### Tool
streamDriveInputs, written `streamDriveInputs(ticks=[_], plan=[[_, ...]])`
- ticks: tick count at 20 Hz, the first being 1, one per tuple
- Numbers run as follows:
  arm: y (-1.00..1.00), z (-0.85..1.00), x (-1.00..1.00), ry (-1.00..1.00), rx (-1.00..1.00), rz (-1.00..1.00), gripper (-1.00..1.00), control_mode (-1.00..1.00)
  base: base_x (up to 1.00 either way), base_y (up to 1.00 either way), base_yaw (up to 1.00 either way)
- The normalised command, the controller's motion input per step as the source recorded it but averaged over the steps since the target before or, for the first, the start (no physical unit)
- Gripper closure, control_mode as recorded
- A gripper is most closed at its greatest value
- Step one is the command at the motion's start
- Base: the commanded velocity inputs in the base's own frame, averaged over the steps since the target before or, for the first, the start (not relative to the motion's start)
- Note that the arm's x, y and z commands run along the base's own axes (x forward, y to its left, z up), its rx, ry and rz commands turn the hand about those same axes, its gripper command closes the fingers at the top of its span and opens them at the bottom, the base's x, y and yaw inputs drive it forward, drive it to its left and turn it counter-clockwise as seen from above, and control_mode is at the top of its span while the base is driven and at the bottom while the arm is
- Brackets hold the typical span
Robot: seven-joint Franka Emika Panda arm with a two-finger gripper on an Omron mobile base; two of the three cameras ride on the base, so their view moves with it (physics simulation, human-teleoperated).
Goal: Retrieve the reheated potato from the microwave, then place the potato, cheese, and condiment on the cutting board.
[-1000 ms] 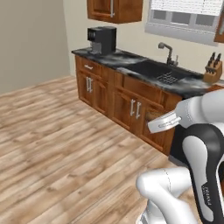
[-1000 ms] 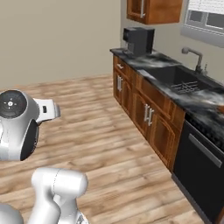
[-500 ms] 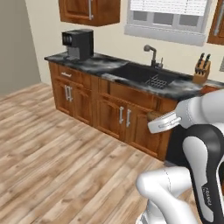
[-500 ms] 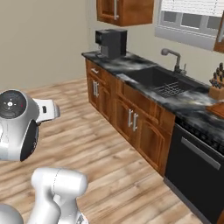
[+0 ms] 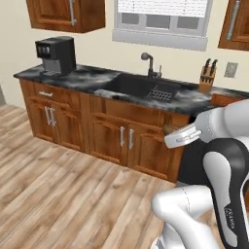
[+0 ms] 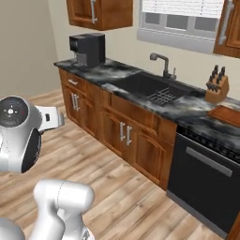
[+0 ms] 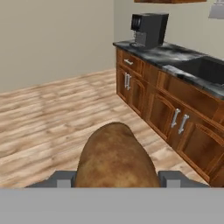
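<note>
Right, your claw (image 7: 116,180) is clamped on the potato (image 7: 115,164), which sits between the two fingers (image 7: 171,178) out over the wood floor (image 7: 52,118), well short of the sink (image 6: 157,90). Around that sink runs a dark marbled counter (image 5: 87,78) on brown cabinets (image 5: 121,141). A black coffee machine (image 6: 87,49) stands at the counter's far end from the sink; a knife block (image 6: 217,86) stands just past the sink on the other side. Beyond the knife block lies the cutting board (image 6: 228,115), above a black dishwasher door (image 6: 204,180). A window (image 5: 163,19) hangs over the sink.
</note>
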Motion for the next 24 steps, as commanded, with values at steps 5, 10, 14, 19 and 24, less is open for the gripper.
streamDriveInputs(ticks=[5, 10, 14, 19, 24], plan=[[0.00, 0.00, 0.00, 0.00, 0.00, 0.00, 1.00, 1.00, 0.63, 0.28, -0.37], [0.00, 0.00, 0.00, 0.00, 0.00, 0.00, 1.00, 1.00, 0.68, -0.03, -0.24], [0.00, 0.00, 0.00, 0.00, 0.00, 0.00, 1.00, 1.00, 0.64, -0.16, -0.21], [0.00, 0.00, 0.00, 0.00, 0.00, 0.00, 1.00, 1.00, 0.62, -0.13, -0.27], [0.00, 0.00, 0.00, 0.00, 0.00, 0.00, 1.00, 1.00, 0.56, -0.15, -0.32]])
